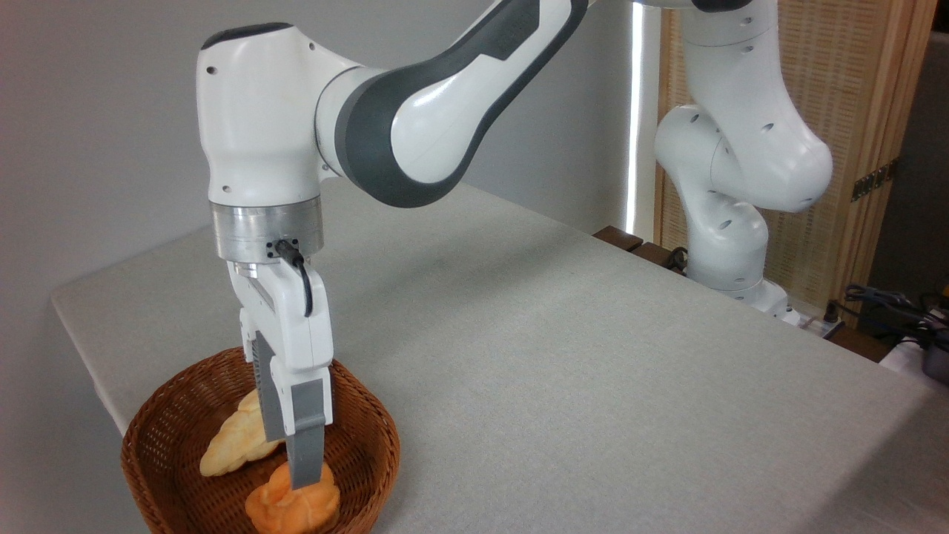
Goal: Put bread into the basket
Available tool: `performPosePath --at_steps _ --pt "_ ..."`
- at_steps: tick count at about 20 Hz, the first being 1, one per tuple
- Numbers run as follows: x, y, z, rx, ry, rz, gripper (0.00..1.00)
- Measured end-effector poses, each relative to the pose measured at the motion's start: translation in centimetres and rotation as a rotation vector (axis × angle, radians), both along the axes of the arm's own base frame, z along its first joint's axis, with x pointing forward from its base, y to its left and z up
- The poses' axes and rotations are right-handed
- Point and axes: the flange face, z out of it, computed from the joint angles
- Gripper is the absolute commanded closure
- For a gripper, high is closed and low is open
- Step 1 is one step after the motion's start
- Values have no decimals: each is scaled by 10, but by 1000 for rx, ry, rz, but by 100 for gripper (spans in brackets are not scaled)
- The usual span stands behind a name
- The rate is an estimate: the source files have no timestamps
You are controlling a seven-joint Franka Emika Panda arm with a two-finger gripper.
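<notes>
Bread (289, 508) sits inside the basket (159, 415) beside a pale loaf (230, 445); the hand (305, 478) reaches its top, grip open, bread released.

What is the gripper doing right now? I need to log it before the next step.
Gripper: lowered into the basket, fingers at the orange bun; it has opened and let go.

A long pale yellow braided loaf (233, 439) lies tilted, partly hidden. The desk (563, 371) wears a light grey cloth. Behind it stands a grey wall (96, 133), and at the right a wooden woven screen (852, 81). Dark cables (882, 300) lie bunched near the right edge, beside the desk.
</notes>
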Motion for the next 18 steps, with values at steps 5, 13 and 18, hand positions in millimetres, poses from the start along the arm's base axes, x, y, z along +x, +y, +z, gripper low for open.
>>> performPosePath --at_steps 5,13,18 --pt "-7 12 38 -65 -33 95 0" --pt "-85 13 114 -137 183 165 0" --pt "-102 0 118 -128 251 179 0"
